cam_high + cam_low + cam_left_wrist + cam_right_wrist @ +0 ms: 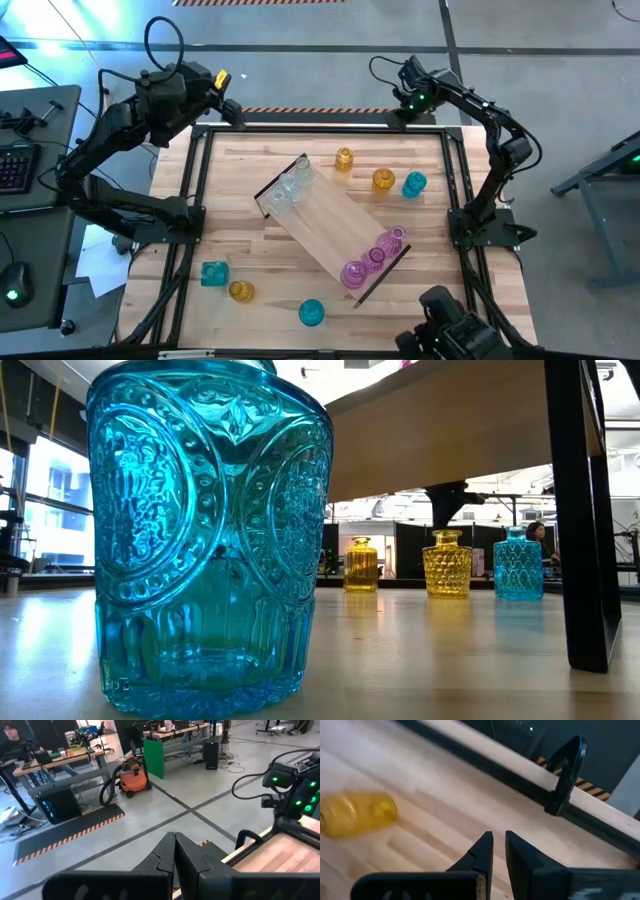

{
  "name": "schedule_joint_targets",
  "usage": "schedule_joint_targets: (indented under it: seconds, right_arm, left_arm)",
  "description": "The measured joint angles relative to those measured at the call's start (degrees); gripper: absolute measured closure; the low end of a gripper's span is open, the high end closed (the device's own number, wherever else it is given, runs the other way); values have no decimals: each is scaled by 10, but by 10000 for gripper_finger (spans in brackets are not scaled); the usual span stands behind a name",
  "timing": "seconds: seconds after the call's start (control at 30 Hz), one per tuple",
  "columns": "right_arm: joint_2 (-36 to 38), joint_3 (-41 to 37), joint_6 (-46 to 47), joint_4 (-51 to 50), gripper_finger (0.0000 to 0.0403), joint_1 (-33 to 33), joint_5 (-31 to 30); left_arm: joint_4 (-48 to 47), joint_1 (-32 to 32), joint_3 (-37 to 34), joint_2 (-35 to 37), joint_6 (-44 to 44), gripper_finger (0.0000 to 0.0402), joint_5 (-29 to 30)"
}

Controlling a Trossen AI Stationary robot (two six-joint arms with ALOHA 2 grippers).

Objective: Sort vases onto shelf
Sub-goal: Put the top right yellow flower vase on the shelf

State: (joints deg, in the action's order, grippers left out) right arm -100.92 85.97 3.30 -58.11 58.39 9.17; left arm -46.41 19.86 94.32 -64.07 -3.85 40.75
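High view: shelf [335, 228] lies diagonally mid-table, three clear vases [288, 186] at its far-left end, three pink vases [372, 258] at its near-right end. Amber and teal vases stand loose on the tabletop [250, 160].
Low view: teal vase [205, 535] fills the foreground.
Left wrist view: left gripper [174, 851] pressed together, empty, past the table's far-left corner.
Right wrist view: right gripper [499, 844] nearly closed, a narrow gap between its fingers, pinching nothing, above the tabletop; amber vase [355, 814] nearby.

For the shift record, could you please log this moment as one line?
shelf: three clear vases, three pink vases | six vases loose on tabletop | left tool shut, parked | right tool nearly closed, empty
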Motion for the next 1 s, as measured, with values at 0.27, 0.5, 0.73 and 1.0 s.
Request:
schedule_joint_targets:
  seconds: [0.27, 0.5, 0.73, 1.0]
  right_arm:
    - [0, 0, 29, 45, 370, -4, 12]
    - [0, 0, -21, -32, 370, -37, 82]
    - [0, 0, -62, -5, 370, -72, 76]
    - [0, 0, -83, 16, 370, -79, 17]
  left_arm:
    - [0, 0, 0, 0, -6, 401, 0]
    - [0, 0, 0, 0, -6, 401, 0]
    - [0, 0, 0, 0, -5, 401, -1]
    - [-1, 0, 0, 0, -4, 401, -2]
